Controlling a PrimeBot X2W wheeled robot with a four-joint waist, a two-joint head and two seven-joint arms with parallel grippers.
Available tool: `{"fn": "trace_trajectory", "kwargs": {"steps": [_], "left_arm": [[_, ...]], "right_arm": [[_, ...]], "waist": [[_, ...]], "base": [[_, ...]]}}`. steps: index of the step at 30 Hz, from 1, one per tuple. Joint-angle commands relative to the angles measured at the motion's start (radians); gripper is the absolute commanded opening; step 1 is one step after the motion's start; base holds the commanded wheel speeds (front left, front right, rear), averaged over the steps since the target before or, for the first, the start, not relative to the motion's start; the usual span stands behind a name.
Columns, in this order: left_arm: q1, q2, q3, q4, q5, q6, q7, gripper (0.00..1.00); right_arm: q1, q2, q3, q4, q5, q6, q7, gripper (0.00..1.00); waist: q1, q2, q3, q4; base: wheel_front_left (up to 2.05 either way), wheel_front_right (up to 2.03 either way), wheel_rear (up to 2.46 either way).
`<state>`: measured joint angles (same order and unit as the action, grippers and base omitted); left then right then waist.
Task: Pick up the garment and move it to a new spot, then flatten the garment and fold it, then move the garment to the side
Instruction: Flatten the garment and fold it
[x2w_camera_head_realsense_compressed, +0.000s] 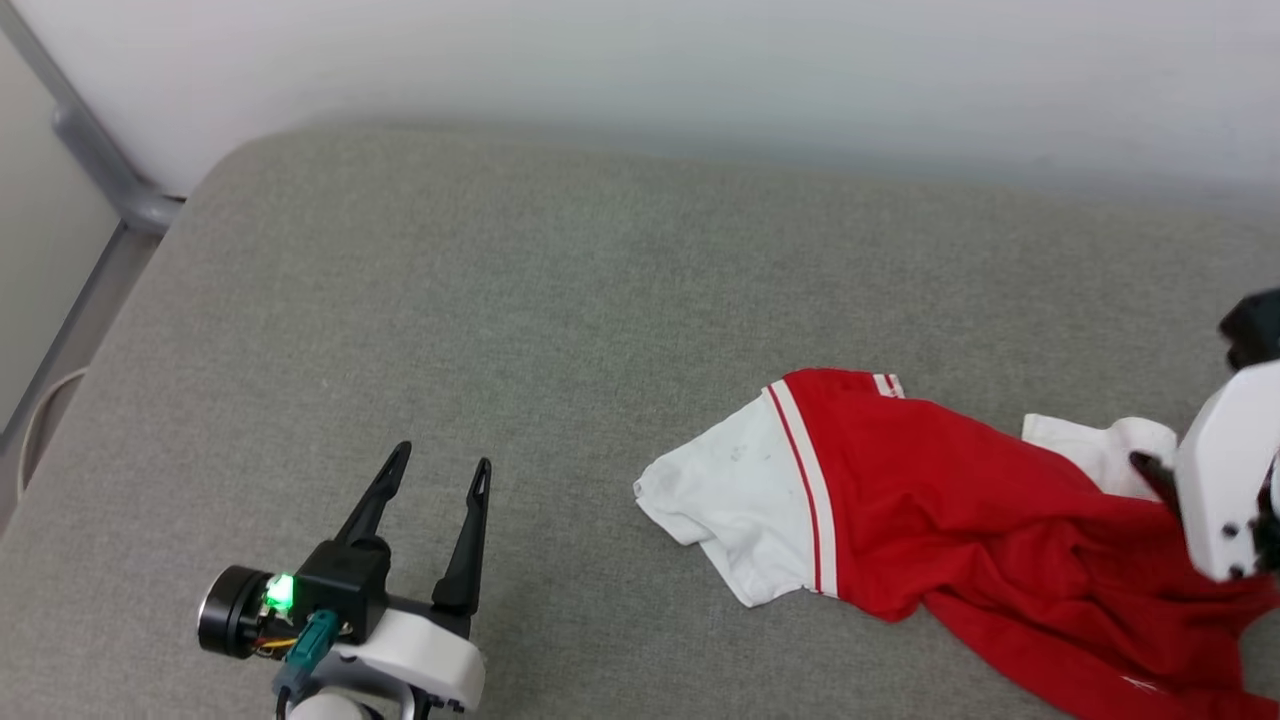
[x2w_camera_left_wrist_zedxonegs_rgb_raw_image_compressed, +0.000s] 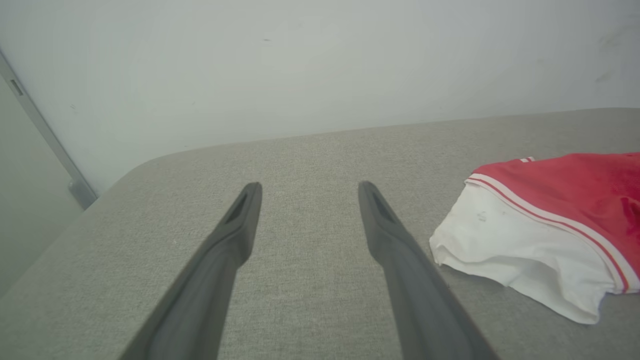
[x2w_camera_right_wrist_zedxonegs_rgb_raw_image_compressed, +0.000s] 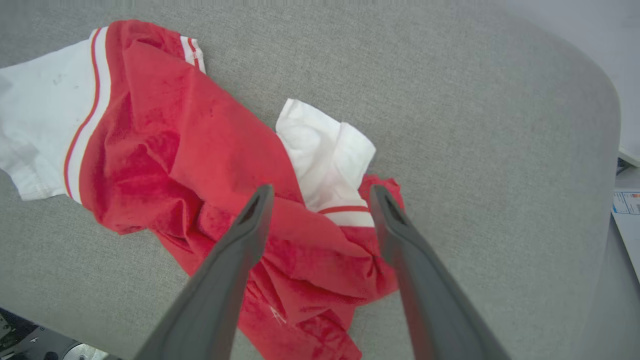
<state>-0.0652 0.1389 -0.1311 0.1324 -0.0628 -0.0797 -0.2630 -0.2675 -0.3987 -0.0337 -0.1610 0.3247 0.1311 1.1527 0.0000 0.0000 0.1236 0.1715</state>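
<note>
The garment (x2w_camera_head_realsense_compressed: 940, 490) lies crumpled on the grey cushion at the right: red body, one white sleeve spread toward the left, a second white sleeve (x2w_camera_right_wrist_zedxonegs_rgb_raw_image_compressed: 325, 150) bunched near the middle. A small white mark shows on the red cloth. My right gripper (x2w_camera_right_wrist_zedxonegs_rgb_raw_image_compressed: 320, 195) hangs open just above the rumpled red cloth, its fingers straddling the second sleeve's striped edge; in the head view its white wrist (x2w_camera_head_realsense_compressed: 1225, 480) covers the shirt's right part. My left gripper (x2w_camera_head_realsense_compressed: 440, 470) stands open and empty over bare cushion, well left of the garment (x2w_camera_left_wrist_zedxonegs_rgb_raw_image_compressed: 550, 225).
The grey upholstered surface (x2w_camera_head_realsense_compressed: 500, 300) has a rounded far-left corner and a rounded right end (x2w_camera_right_wrist_zedxonegs_rgb_raw_image_compressed: 575, 150). A pale wall runs behind it, with a grey metal post (x2w_camera_head_realsense_compressed: 100, 160) at the left. Papers (x2w_camera_right_wrist_zedxonegs_rgb_raw_image_compressed: 627, 210) lie beyond the right edge.
</note>
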Motion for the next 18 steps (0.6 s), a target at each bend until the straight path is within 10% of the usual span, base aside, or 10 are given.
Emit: {"fn": "trace_trajectory", "kwargs": {"steps": [1,18], "left_arm": [[-0.020,-0.007,-0.006,0.000,0.005,-0.008,-0.003,1.00],[-0.098,-0.025,-0.026,0.012,0.010,-0.023,-0.003,1.00]], "right_arm": [[-0.035,-0.003,-0.004,0.022,-0.001,-0.001,0.016,1.00],[-0.205,-0.071,0.070,0.416,-0.025,-0.001,0.008,1.00]], "waist": [[0.0000,0.0000,0.029,0.019],[0.0000,0.0000,0.175,0.133]], "base": [[0.00,0.00,0.00],[0.00,0.00,0.00]]}}
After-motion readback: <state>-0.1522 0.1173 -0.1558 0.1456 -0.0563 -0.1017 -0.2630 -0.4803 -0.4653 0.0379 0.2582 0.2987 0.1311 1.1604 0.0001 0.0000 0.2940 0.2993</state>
